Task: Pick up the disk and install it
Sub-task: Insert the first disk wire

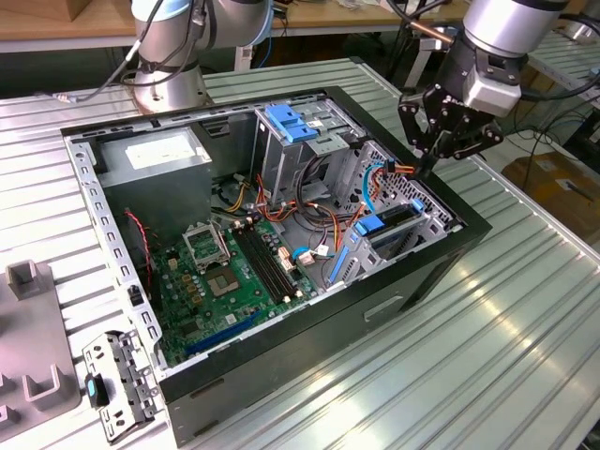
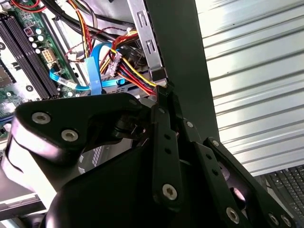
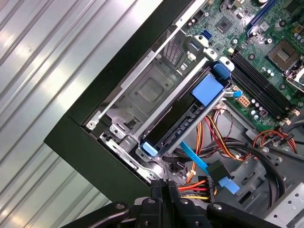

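The gripper (image 1: pixel 433 161) is seen over the far corner of the open case (image 1: pixel 441 267), on the exterior view's right. Its jaws are nearly closed and some wires are held between them. In both wrist views the tips are seen down by a bunch of red, yellow and black wires (image 3: pixel 192 192), close to the case's edge.

Just past the tips, the disk (image 3: pixel 183 121) is found. It is already sat in its metal cage (image 3: pixel 142 92) at the corner of the case, with its blue rails (image 3: pixel 208 89) along its sides. It looks slid in along the cage, so it is probably kept there by the rails. In the exterior view the disk (image 1: pixel 394 225) is seen lying low in the cage, below the gripper.

Little room is left here. The black case wall is close on one side, and the wires and a flat blue cable (image 3: pixel 194 157) are crowded on the other. The wires are touched by the tips.

Farther in, the green board (image 1: pixel 230 277) is laid flat on the case floor, with more open room above it. Outside the case, the ridged metal table (image 1: pixel 487 356) is spread out wide.
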You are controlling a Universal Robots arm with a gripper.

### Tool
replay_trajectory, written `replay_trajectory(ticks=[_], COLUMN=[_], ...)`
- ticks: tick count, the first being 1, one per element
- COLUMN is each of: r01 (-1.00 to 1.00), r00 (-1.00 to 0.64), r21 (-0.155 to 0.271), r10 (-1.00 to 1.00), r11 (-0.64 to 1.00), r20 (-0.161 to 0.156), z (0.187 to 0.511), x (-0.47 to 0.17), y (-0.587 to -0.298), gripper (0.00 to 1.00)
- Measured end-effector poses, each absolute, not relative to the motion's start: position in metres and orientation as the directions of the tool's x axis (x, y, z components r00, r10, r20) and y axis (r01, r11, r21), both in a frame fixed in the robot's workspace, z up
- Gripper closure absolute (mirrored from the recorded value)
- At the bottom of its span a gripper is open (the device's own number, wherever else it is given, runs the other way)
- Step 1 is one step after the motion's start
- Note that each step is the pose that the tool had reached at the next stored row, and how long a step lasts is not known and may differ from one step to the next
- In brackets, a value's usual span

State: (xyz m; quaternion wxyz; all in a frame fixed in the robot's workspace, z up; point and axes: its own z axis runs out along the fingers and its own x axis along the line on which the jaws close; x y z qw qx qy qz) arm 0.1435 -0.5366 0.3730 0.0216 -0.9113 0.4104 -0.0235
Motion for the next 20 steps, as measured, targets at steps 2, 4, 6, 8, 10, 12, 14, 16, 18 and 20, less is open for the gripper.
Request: replay_trajectory(ticks=[2,4,6,8,10,12,14,16,18,20], r01=[-0.748,-0.748,-0.749,-0.749,-0.75,-0.75,-0.751,-0.752,-0.754,-0.77], r00=[0.661,0.661,0.66,0.659,0.659,0.658,0.657,0.657,0.654,0.635], r21=[-0.059,-0.059,-0.059,-0.059,-0.059,-0.059,-0.059,-0.059,-0.059,-0.059], r10=[-0.75,-0.75,-0.751,-0.751,-0.752,-0.753,-0.753,-0.754,-0.756,-0.772], r11=[-0.662,-0.661,-0.66,-0.659,-0.659,-0.658,-0.658,-0.657,-0.654,-0.635], r20=[0.025,0.025,0.025,0.025,0.025,0.025,0.025,0.025,0.025,0.025], z=[0.373,0.373,0.373,0.373,0.373,0.373,0.373,0.373,0.373,0.373], x=[0.1425,0.1416,0.1399,0.1389,0.138,0.137,0.1359,0.1347,0.1344,0.1344], y=[-0.5366,-0.5366,-0.5366,-0.5366,-0.5366,-0.5366,-0.5366,-0.5366,-0.5366,-0.5366], gripper=[0.83,0.83,0.83,0.83,0.83,0.83,0.83,0.83,0.83,0.83])
